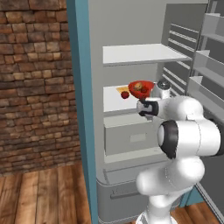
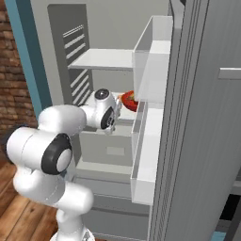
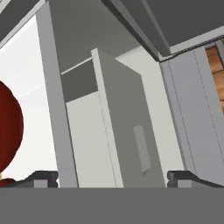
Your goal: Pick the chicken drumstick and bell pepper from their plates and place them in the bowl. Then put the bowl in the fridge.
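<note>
Fridge: the tall fridge with teal-blue outer sides (image 1: 81, 109) and a light grey interior stands open across the middle of the left base view; its grey door with white racks (image 2: 197, 122) takes up the right half of the right base view.
Shelves: an upper white shelf (image 1: 140, 54) lies in the upper centre of the left base view, a lower white shelf (image 1: 114, 99) sits just beneath it, and a grey drawer (image 1: 131, 138) sits under that.
Bowl: the shallow glossy bright red bowl (image 1: 141, 88) rests on the lower shelf, at centre right of the left base view; in the right base view its red rim (image 2: 128, 100) peeks out at centre, partly hidden behind a door rack; in the hand view it is a dark red curve (image 3: 9, 127) at the left edge.
Drumstick: the small golden-brown chicken drumstick (image 1: 138, 86) lies inside the bowl.
Pepper: a small round glossy red bell pepper (image 1: 144, 89) appears to lie in the bowl beside the drumstick, hard to separate from the red wall.
Other item: another small red round lump (image 1: 125, 94) sits on the shelf just left of the bowl, beside a yellowish patch.
Gripper: the white arm's two-finger gripper (image 3: 112, 176) has its dark tips spread wide apart at the bottom of the hand view, with nothing between them; it is near the bowl but not touching it.
Surroundings: a brick wall (image 1: 33, 83) fills the left of the left base view, above a wooden floor (image 1: 43, 197).
</note>
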You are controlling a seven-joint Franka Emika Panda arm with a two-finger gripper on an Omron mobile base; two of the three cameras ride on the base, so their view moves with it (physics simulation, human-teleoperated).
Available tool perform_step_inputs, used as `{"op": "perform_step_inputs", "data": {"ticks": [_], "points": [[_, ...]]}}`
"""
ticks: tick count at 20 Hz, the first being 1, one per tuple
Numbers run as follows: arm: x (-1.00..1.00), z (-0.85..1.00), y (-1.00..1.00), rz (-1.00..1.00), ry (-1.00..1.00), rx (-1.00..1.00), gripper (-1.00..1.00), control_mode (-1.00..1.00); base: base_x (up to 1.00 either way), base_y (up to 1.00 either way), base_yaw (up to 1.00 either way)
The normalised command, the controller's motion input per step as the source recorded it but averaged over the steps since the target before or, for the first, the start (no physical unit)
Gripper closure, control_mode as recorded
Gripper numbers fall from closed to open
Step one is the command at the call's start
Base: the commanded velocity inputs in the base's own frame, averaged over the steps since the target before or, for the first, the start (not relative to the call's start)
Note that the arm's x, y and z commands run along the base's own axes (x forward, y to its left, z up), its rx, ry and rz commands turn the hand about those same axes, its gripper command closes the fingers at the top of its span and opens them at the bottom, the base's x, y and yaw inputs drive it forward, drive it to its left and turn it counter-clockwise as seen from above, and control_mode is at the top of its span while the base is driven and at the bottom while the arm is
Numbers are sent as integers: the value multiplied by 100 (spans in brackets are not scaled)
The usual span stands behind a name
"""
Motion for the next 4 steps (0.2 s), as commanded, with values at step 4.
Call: {"op": "perform_step_inputs", "data": {"ticks": [4], "points": [[-89,0,29,-4,0,0,-100,-100,0,0,0]]}}
